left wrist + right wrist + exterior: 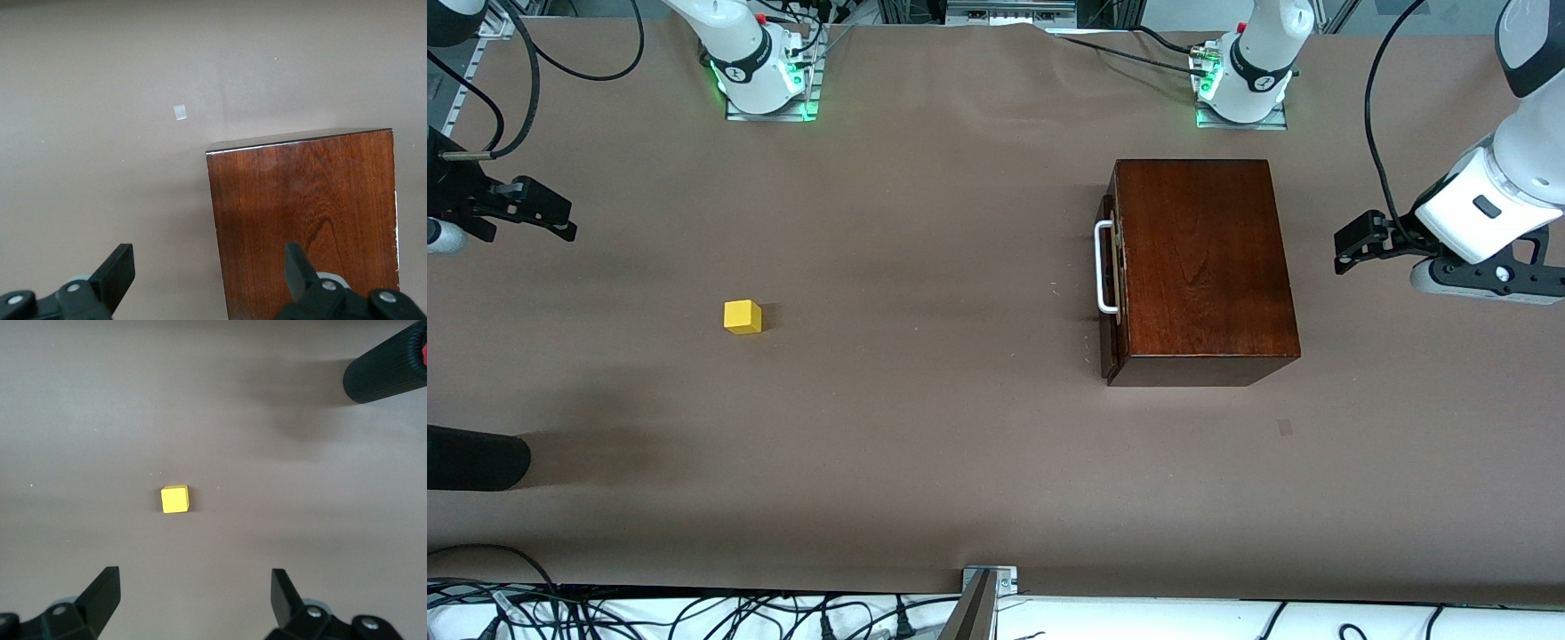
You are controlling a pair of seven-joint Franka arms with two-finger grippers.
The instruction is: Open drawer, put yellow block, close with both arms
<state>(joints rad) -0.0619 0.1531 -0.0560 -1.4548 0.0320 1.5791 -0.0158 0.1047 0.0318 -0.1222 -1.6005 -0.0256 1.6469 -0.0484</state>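
Front view: nothing started yet. The box (1200,267) sits toward the left arm's end of the table, its drawer (1112,284) fully shut. The white handle (1104,267) faces the right arm's end of the table, and the bar runs nearer-to-farther from the camera. The box's long axis runs the same way. The yellow block (743,316) sits on bare table toward the right arm's end, well apart from the box, faces roughly square to the table edges. The left gripper (1352,242) hangs in the air beside the box, on the side away from the handle. The right gripper (538,209) hangs at the right arm's end of the table. Both empty.

Left wrist view: left gripper (207,267) spread wide, nothing between the fingers, looking down at the box top and bare table.

Right wrist view: right gripper (193,593) spread wide, empty, with the block on the table below and apart from it.

Judgement: step in hand is opening the drawer. Next move needs a gripper brought round to the handle side, closed across the bar, then a straight pull toward the right arm's end.
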